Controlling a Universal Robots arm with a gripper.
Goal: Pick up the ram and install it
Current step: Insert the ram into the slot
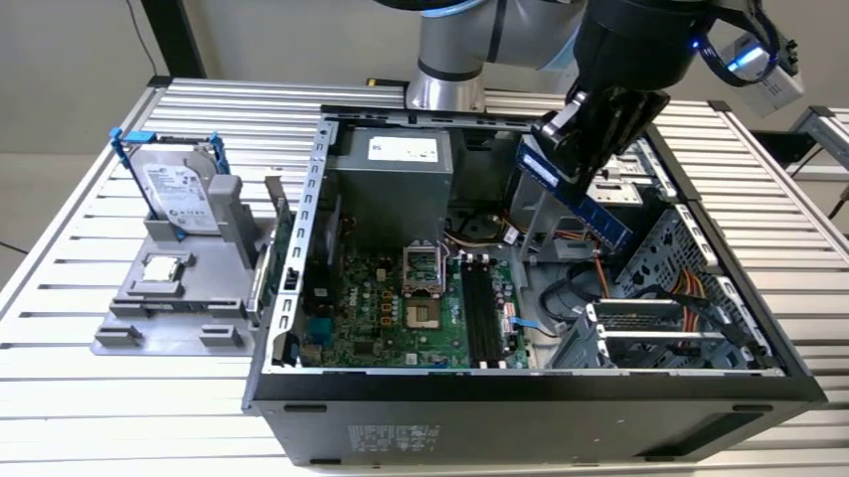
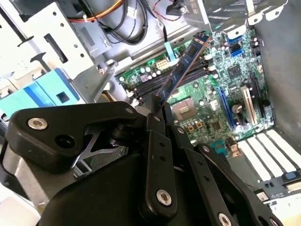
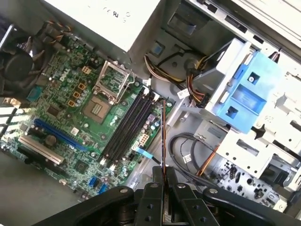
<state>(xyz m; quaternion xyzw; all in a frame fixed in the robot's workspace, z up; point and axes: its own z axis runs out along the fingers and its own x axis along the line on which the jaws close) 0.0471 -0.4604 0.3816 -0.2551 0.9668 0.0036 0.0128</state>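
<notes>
My gripper (image 1: 568, 157) is shut on the ram (image 1: 579, 199), a long blue stick with dark chips. It hangs tilted above the open computer case, over the drive bay side at the exterior view's right. The black memory slots (image 1: 484, 313) lie on the green motherboard (image 1: 385, 318), lower and further toward the exterior view's left than the stick. In the second wrist view the ram (image 2: 184, 65) juts out from between my black fingers (image 2: 155, 125) over the slots (image 2: 143, 92). The first wrist view has the ram (image 3: 163, 136) edge-on, beside the slots (image 3: 127, 125).
A silver hard drive in a blue frame (image 1: 179, 189) stands on a grey holder outside the case, with a small square chip (image 1: 162, 266) below it. Inside are the power supply (image 1: 392, 179), the bare processor socket (image 1: 421, 268), cables (image 1: 663, 288) and a blue drive bracket (image 3: 244, 92).
</notes>
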